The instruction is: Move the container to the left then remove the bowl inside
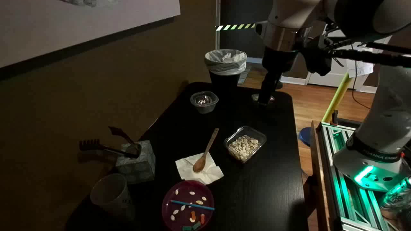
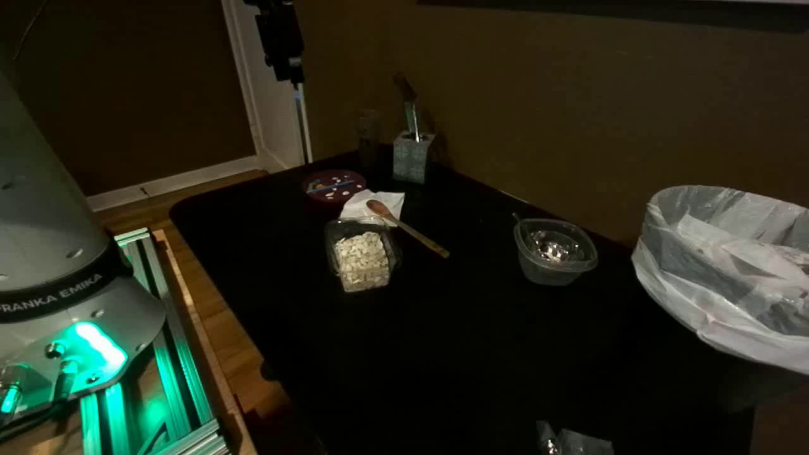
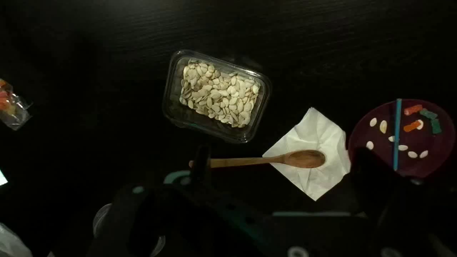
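My green-lit base (image 2: 82,322) stands beside the desk (image 2: 480,354), where a clear container (image 2: 548,275) holds a shiny bowl (image 2: 555,246) near a white-lined bin (image 2: 670,297); a wooden spoon (image 2: 414,236) lies partly on a napkin (image 2: 358,211) near a clear box (image 2: 332,246) of pale seeds (image 2: 362,260).

- One clear plastic container (image 2: 548,274) — one round shiny bowl (image 2: 556,246) inside
- One clear rectangular dish (image 3: 214,129) of pale seeds (image 3: 221,94)
- One brown wooden spoon (image 3: 271,160), two black utensils (image 1: 92,146), one white napkin (image 3: 306,132), one white-lined black bin (image 1: 224,80)
- One round maroon plate (image 3: 442,147) — nine loose seeds (image 1: 199,202), two green chunks (image 3: 436,126), two orange-red chunks (image 3: 413,109), one blue stick (image 3: 397,132)
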`<action>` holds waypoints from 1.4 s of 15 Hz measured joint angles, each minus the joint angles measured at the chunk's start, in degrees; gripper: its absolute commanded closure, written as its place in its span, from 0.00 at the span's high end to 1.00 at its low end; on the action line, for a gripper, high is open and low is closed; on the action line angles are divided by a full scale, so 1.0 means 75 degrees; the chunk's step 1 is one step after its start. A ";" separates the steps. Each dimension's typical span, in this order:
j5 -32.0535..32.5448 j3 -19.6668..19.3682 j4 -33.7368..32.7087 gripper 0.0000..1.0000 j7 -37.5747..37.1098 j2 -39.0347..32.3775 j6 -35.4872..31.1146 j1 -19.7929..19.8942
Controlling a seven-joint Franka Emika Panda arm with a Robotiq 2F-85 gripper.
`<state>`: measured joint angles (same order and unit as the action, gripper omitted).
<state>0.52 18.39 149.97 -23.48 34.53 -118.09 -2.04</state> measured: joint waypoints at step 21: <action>0.0134 -0.0746 -0.0105 1.00 0.0206 0.0047 -0.0109 0.0214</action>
<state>1.53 12.79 149.18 -21.93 34.88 -118.91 -0.44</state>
